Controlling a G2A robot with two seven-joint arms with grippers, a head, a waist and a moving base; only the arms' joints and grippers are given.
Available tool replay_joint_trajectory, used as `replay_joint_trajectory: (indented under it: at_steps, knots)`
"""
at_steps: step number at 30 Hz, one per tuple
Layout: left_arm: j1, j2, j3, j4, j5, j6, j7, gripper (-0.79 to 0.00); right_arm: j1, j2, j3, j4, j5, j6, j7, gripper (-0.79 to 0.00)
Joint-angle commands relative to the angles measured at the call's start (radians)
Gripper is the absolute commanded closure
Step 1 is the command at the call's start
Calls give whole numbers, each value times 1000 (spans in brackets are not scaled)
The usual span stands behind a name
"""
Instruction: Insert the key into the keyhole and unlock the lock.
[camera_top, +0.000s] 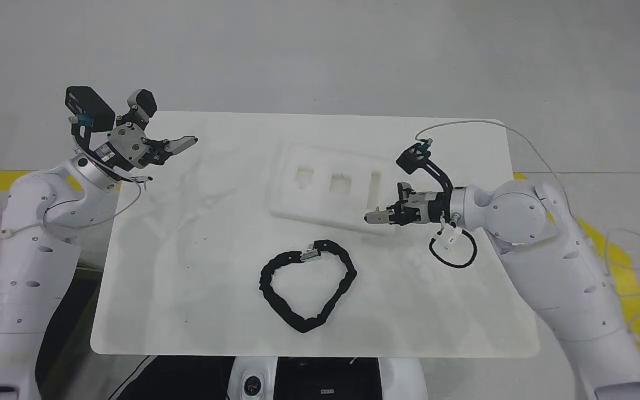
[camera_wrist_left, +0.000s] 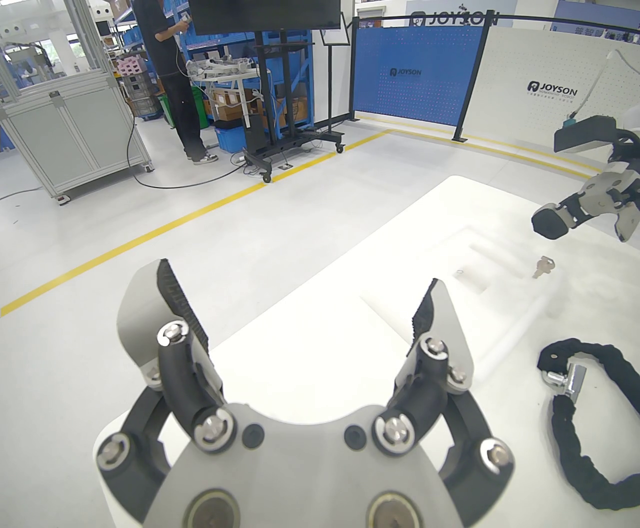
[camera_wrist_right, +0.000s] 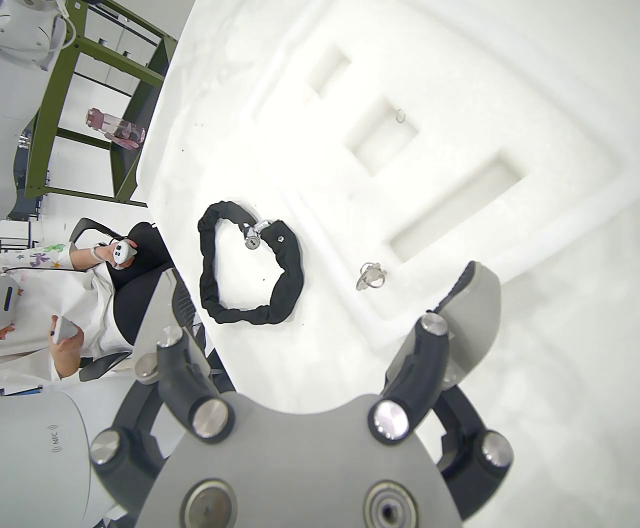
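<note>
We see one key (camera_wrist_right: 371, 276) lying flat on the near rim of the one foam tray (camera_wrist_right: 450, 100), beside the longest of its three recesses; we cannot tell which way the blade points. One chain lock (camera_wrist_right: 250, 265) lies near. The right gripper (camera_wrist_right: 322, 280) hovers spread wide by the key. The left gripper (camera_wrist_left: 299, 275), also spread, is well apart.

Across the room, a logo and one short word in dark print stand on the blue pegboard panel (camera_wrist_left: 415, 65); the same mark shows in dark print on the white pegboard panel (camera_wrist_left: 542, 100) beside it, and larger on the back-wall sign (camera_wrist_left: 452, 19) above
</note>
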Motion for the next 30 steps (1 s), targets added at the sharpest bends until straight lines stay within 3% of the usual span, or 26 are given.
replay_joint_trajectory:
  at_steps: [1,8,17,24,30]
  knots:
    - [0,0,0,0,0,0,0,-785,0,0,0,0,0,0,0,-785]
    - [0,0,0,0,0,0,0,-785,-3,1,-2,-3,-12,10,2,-785]
    - [0,0,0,0,0,0,0,-785,53,-4,-74,-112,-99,275,181,-785]
    - [0,0,0,0,0,0,0,-785,123,-25,-158,-96,-146,391,191,-785]
    - [0,0,0,0,0,0,0,-785,159,-42,-214,-51,-159,414,165,-785]
